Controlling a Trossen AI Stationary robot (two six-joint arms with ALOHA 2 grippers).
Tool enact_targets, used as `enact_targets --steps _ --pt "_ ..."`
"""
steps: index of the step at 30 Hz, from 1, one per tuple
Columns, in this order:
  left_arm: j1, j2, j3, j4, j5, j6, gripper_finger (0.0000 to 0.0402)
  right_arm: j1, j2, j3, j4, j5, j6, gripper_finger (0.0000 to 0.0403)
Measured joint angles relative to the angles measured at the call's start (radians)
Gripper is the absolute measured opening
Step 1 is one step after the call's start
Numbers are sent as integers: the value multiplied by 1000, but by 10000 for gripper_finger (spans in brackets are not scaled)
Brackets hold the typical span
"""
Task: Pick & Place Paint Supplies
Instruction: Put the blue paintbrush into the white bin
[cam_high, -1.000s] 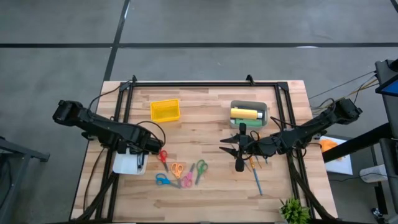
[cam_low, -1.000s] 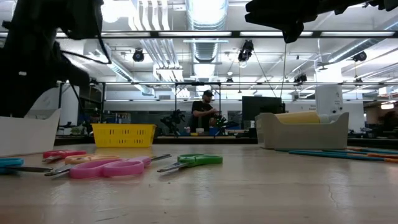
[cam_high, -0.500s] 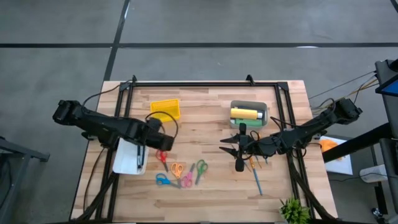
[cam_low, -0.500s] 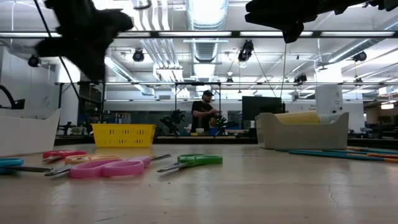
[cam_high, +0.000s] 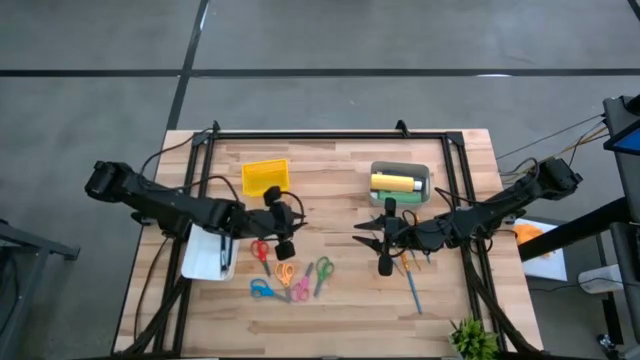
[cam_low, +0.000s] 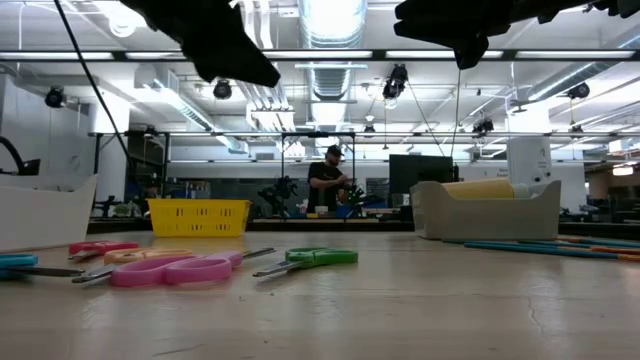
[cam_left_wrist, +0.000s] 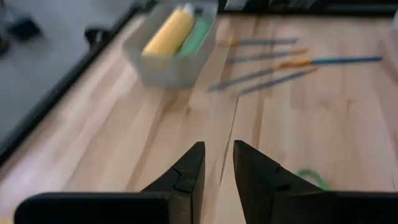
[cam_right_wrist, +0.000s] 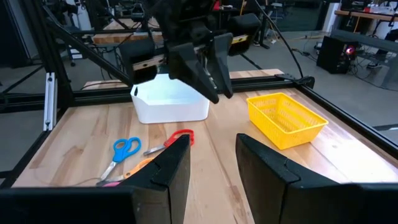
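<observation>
Paint supplies are seen from above on the right half of the wooden table (cam_high: 340, 170): a yellow bottle (cam_high: 394, 182) and a green bottle (cam_high: 392, 192) lie side by side in a grey bin (cam_high: 401, 168), and thin brushes and pens (cam_high: 412, 285) lie loose on the wood nearer the front edge. The right gripper (cam_high: 367, 240) is held above the table just in front of the bin, its two fingers set apart with nothing between them. The left gripper (cam_high: 285, 235) is placed over the red scissors (cam_high: 261, 251), beside a white tray (cam_high: 208, 257); its fingers are parted and nothing is held. A yellow basket (cam_high: 265, 177) stands behind it, and more scissors (cam_high: 293, 278) are spread in front. A green plant (cam_high: 472, 337) is seen at the front right corner.

From table height, the grey bin (cam_low: 487, 212) is seen at the right with the yellow bottle (cam_low: 483, 187) showing above its rim, and the brushes and pens (cam_low: 545, 246) are laid flat beside it. Pink scissors (cam_low: 165, 270) and green scissors (cam_low: 305, 259) lie in the foreground, with the yellow basket (cam_low: 198, 216) behind. A person (cam_low: 328, 181) is seen far off in the room.

In the left wrist view, the left gripper (cam_left_wrist: 217, 163) is shown empty with a narrow gap between its fingers; the bin (cam_left_wrist: 169, 59) with both bottles and the brushes and pens (cam_left_wrist: 283, 67) lie beyond.

In the right wrist view, the right gripper (cam_right_wrist: 211, 149) is shown empty with its fingers apart, facing the left gripper (cam_right_wrist: 211, 78), the white tray (cam_right_wrist: 171, 104) and the yellow basket (cam_right_wrist: 286, 118).
</observation>
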Motion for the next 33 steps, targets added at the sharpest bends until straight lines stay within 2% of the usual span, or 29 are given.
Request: enact_targets --steps 6,13,33 --pt "1 1 -135 267 3 96 87 0 0 0 0 0 0 128" --pt "1 1 -255 499 3 98 87 0 0 0 0 0 0 128" --pt "0 1 -280 472 3 98 87 0 0 0 0 0 0 128"
